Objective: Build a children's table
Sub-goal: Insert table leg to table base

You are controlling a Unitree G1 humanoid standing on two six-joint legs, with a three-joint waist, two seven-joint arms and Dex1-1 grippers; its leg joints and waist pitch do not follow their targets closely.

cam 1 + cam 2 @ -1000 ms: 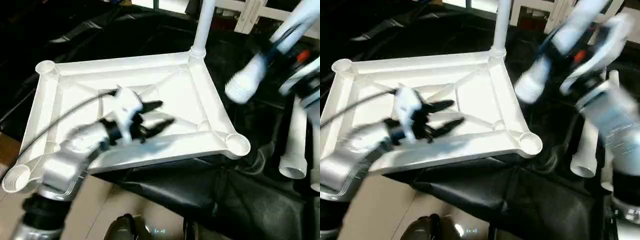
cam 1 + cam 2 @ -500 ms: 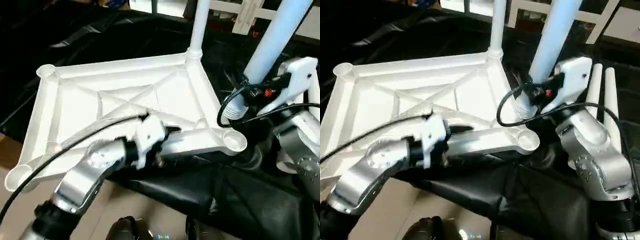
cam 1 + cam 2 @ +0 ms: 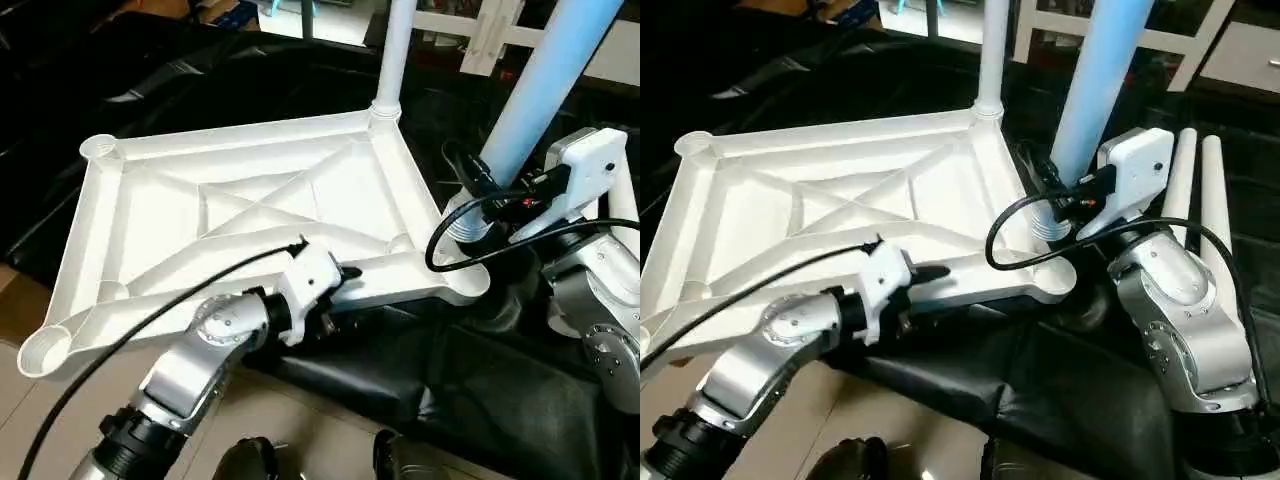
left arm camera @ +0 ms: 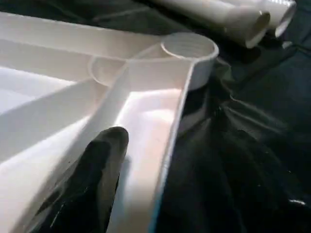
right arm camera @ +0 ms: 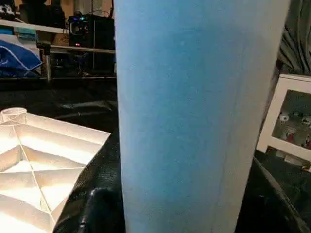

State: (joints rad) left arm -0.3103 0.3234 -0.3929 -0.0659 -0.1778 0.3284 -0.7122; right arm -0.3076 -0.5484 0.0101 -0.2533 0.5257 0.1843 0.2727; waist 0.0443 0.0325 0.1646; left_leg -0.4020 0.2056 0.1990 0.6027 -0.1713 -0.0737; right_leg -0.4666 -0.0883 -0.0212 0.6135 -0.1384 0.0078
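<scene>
The white tabletop (image 3: 230, 200) lies upside down, X ribs up, on the black-draped work table. One white leg (image 3: 392, 60) stands in its far right corner socket. My right gripper (image 3: 1065, 185) is shut on a second leg (image 3: 545, 80), held nearly upright, with one black finger (image 5: 92, 213) showing beside the tube. The leg's threaded end (image 3: 462, 222) hangs just above the near right socket (image 4: 189, 48). My left gripper (image 3: 340, 275) is shut on the near rail of the tabletop; one black finger (image 4: 97, 165) lies on top of it, the other is hidden beneath.
Two spare white legs (image 3: 1185, 170) lie on the black cloth to the right, behind my right forearm (image 3: 1180, 300). A black cable (image 3: 150, 310) runs along my left arm. White furniture frames (image 3: 490, 30) stand at the back. The floor (image 3: 30, 290) shows at the near left.
My left gripper dropped from above the ribs, fingers apart, onto the near rail and closed there. My right arm swung the leg from a slant to nearly upright over the near right socket.
</scene>
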